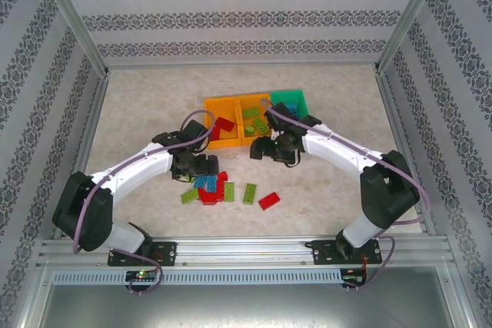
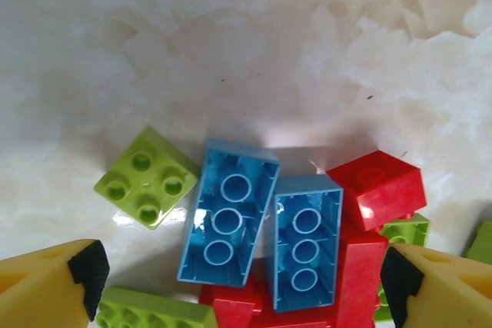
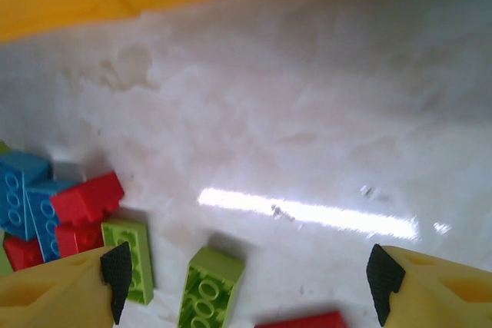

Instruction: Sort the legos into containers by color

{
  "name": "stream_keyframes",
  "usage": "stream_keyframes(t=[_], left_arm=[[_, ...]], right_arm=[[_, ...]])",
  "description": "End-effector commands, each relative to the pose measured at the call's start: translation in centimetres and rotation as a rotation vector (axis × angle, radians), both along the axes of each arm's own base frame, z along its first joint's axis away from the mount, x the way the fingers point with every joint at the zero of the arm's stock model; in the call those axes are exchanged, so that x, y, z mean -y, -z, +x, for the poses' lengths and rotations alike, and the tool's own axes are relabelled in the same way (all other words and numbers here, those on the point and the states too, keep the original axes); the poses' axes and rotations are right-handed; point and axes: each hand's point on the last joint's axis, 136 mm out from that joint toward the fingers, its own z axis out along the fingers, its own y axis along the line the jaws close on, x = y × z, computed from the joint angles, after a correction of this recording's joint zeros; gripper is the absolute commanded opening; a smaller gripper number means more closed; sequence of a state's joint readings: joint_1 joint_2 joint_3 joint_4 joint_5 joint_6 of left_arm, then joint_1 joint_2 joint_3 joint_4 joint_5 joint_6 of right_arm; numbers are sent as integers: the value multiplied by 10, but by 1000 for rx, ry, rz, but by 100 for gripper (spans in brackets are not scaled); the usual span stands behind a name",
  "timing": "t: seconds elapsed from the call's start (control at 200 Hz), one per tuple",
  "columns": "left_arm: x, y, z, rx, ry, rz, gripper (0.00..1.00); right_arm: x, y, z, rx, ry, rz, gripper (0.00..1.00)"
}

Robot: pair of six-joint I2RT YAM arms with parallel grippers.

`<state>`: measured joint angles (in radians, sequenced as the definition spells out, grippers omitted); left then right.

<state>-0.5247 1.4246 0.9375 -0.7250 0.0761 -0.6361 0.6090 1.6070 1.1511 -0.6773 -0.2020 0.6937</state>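
The legos [image 1: 219, 187] lie scattered on the table in front of the containers. In the left wrist view two blue bricks [image 2: 229, 213] lie upside down on red ones, beside a green square brick [image 2: 146, 177] and a red brick [image 2: 378, 188]. My left gripper [image 2: 244, 278] hangs open right above the two blue bricks, holding nothing. My right gripper [image 3: 250, 282] is open over bare table, with nothing between its pads. The containers stand in a row: an orange bin [image 1: 209, 117] with a red brick, an orange bin [image 1: 250, 99] with green bricks, and a green bin [image 1: 301, 97].
A red brick [image 1: 269, 200] and green bricks [image 1: 250, 193] lie loose to the right of the pile. Patterned walls and metal rails [image 1: 84, 44] enclose the table on three sides. Bare tabletop [image 1: 330, 182] stretches right of the bricks.
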Motion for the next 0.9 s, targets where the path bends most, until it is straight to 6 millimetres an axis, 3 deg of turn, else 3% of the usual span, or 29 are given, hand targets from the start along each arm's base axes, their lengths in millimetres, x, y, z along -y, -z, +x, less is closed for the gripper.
stream_keyframes(t=[0.0,0.125,0.51,0.894], left_arm=[[-9,-1,0,54,-9,39,94],[-14,2,-3,65,-9,51,94],[-31,-3,-12,150,-36,68,96],[-39,0,-17,182,-42,73,96]], right_arm=[[-15,2,-18,-42,31,-7,81],[-33,13,-41,-95,-51,-67,78],[-44,40,-77,-245,-108,-151,71],[-56,60,-88,-336,-131,-165,68]])
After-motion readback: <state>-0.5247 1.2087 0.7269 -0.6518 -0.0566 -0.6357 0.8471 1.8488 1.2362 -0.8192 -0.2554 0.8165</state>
